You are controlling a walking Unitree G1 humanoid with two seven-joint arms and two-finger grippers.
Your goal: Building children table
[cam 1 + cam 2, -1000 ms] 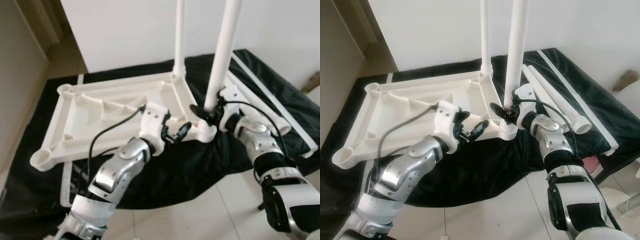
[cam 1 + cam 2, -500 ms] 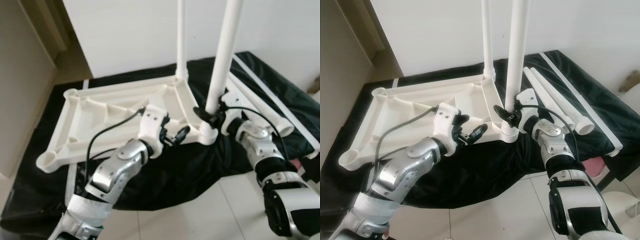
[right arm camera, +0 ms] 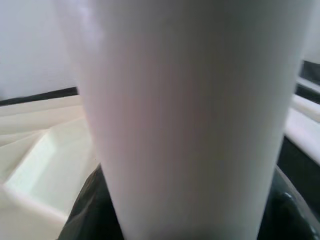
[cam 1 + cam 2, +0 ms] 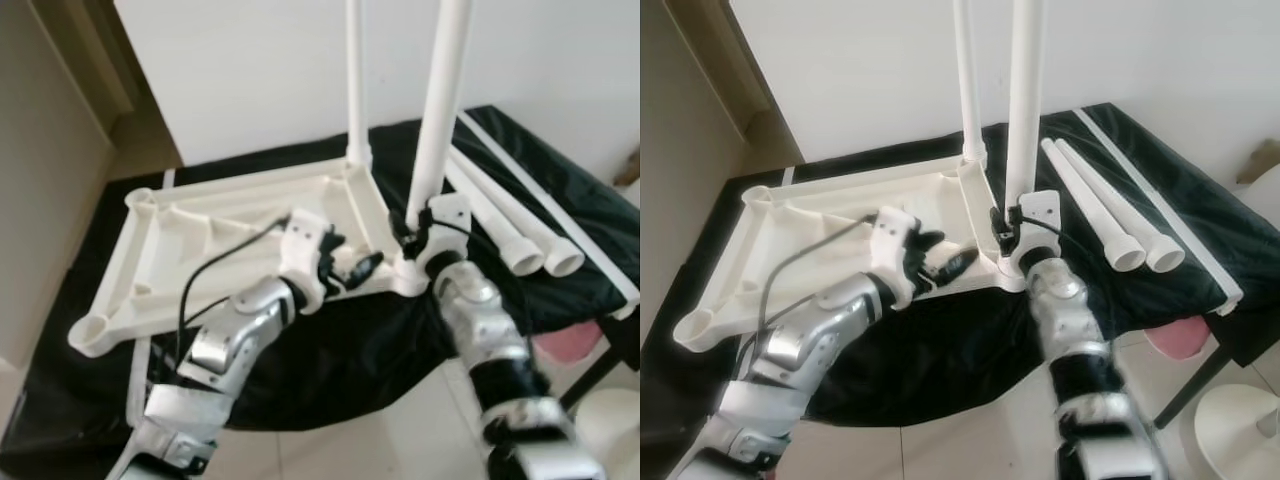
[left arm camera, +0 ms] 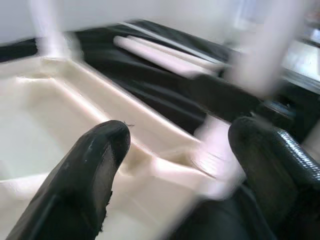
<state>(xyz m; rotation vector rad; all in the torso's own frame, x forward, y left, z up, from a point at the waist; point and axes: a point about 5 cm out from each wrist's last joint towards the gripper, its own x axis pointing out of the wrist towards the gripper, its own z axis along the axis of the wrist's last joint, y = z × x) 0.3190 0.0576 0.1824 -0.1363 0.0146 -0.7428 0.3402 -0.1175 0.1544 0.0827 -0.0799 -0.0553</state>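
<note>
The left claw (image 4: 352, 270) is open, its fingers at the near rim of the upturned tabletop (image 4: 200, 240), and should press there to steady it. Just right of it, the right claw (image 4: 1002, 228) is closed around the near leg (image 4: 1022, 110), which stands upright in its corner socket; I think it should push straight down without tilting. Two spare legs (image 4: 1105, 215) lie right of this claw on the black-covered counter (image 4: 1200, 240).

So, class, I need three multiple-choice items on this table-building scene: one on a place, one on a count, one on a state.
1. Where do the loose legs lie?
A. On the black sheet, right of the tabletop
B. On the tiled floor
C. Inside the tabletop

2. How many legs stand upright in the tabletop?
A. None
B. Two
C. Four

3. What is the right hand doing?
A. Hanging idle
B. Holding a loose leg
C. Gripping the near upright leg

Answers: 1 A, they rest on the black sheet; 2 B, two rise from its corners; 3 C, its fingers close round the leg's base.
</note>
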